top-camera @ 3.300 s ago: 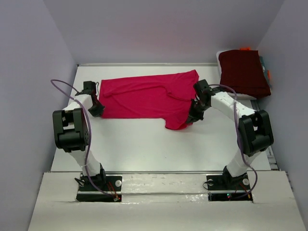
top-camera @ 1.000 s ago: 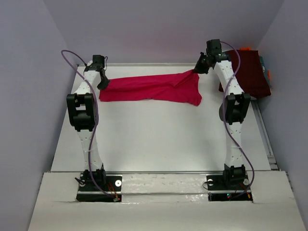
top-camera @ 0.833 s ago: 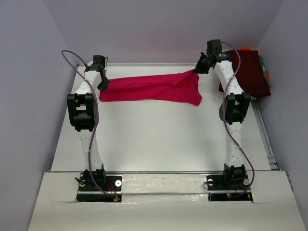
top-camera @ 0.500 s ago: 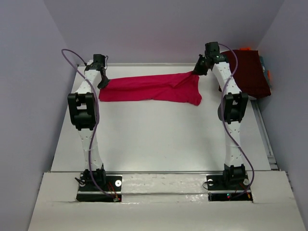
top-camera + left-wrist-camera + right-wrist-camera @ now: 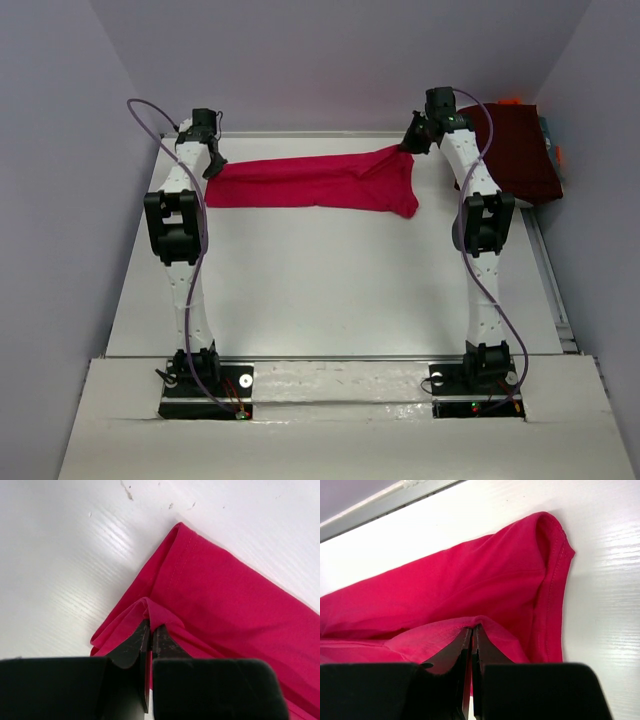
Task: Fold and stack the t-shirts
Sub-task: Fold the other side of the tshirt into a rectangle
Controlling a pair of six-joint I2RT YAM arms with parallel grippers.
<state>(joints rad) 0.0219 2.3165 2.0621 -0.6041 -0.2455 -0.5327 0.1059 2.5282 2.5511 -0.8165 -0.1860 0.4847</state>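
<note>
The left gripper (image 5: 150, 630), closed tight, pinches a fold of the crimson-pink t-shirt (image 5: 320, 182), which stretches across to the right gripper (image 5: 472, 630), clamped on its other end. The maroon t-shirt (image 5: 515, 150), seemingly folded, lies just beyond.

Crimson t-shirt (image 5: 315, 185) outstretched, maroon t-shirt (image 5: 525, 150) folded

Robot lab booth — white table (image 5: 330, 290), lilac walls (image 5: 60, 200), bolted arms (image 5: 186, 290)

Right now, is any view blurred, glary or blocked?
Top external: sharp, even light. Left wrist: glare streaks on the white table; black fingers block the bottom. Right wrist: pink t-shirt stitching sharp, bottom likewise blocked.
</note>
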